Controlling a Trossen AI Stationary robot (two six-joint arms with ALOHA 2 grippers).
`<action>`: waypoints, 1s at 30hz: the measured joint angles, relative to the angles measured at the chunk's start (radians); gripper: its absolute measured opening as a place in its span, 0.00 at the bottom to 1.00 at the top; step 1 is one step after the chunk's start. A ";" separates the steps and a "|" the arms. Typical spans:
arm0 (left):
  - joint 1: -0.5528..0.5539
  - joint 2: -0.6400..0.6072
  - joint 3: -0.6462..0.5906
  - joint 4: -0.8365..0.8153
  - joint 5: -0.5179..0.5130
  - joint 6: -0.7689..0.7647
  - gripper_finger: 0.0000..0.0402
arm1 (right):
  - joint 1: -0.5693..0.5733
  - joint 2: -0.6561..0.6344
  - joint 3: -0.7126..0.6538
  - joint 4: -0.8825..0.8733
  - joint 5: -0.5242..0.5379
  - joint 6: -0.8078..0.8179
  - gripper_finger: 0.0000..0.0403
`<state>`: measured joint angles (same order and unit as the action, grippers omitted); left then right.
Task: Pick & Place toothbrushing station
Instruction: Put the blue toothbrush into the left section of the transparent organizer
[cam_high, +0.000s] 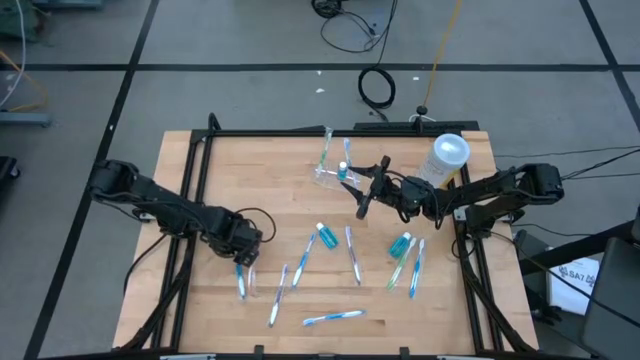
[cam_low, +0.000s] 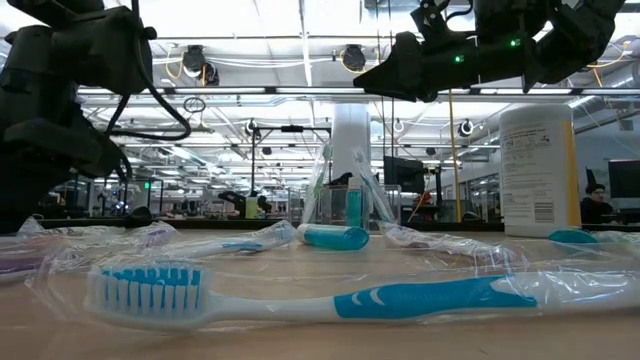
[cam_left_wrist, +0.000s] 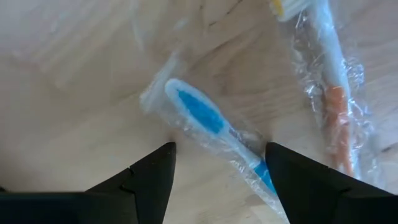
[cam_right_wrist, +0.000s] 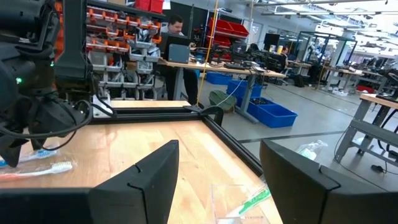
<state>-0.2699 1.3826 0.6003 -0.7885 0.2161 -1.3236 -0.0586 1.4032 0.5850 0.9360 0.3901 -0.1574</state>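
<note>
The toothbrushing station (cam_high: 330, 172) is a clear plastic holder standing upright on the table at its far middle, with toothbrushes sticking up out of it; the low view shows the station (cam_low: 345, 195) too. My right gripper (cam_high: 362, 198) hangs level and open just to the station's right, above the table, touching nothing. In its wrist view the station's clear top (cam_right_wrist: 236, 200) lies below the open fingers. My left gripper (cam_high: 243, 255) points down at the near left, open, its fingers standing on either side of a wrapped blue-and-white toothbrush (cam_left_wrist: 202, 118) lying flat on the wood.
Several wrapped toothbrushes (cam_high: 333, 318) and two teal tubes (cam_high: 324, 237) (cam_high: 401, 244) lie scattered over the near half of the table. A whitish cylinder with a round white top (cam_high: 447, 158) stands at the far right. Another wrapped toothbrush, orange and white (cam_left_wrist: 333, 93), lies beside my left gripper.
</note>
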 joint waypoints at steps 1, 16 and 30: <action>0.000 0.011 0.002 0.002 0.003 0.008 0.62 | 0.000 0.000 0.000 0.000 0.000 0.000 0.54; 0.052 0.042 -0.001 0.017 -0.013 0.106 0.16 | 0.000 0.000 0.000 -0.006 0.000 0.000 0.54; 0.182 -0.020 0.102 0.003 -0.236 0.316 0.07 | 0.000 0.000 0.000 -0.006 0.000 0.000 0.54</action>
<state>-0.0881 1.3623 0.7026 -0.7853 -0.0202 -1.0072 -0.0586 1.4031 0.5850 0.9295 0.3901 -0.1572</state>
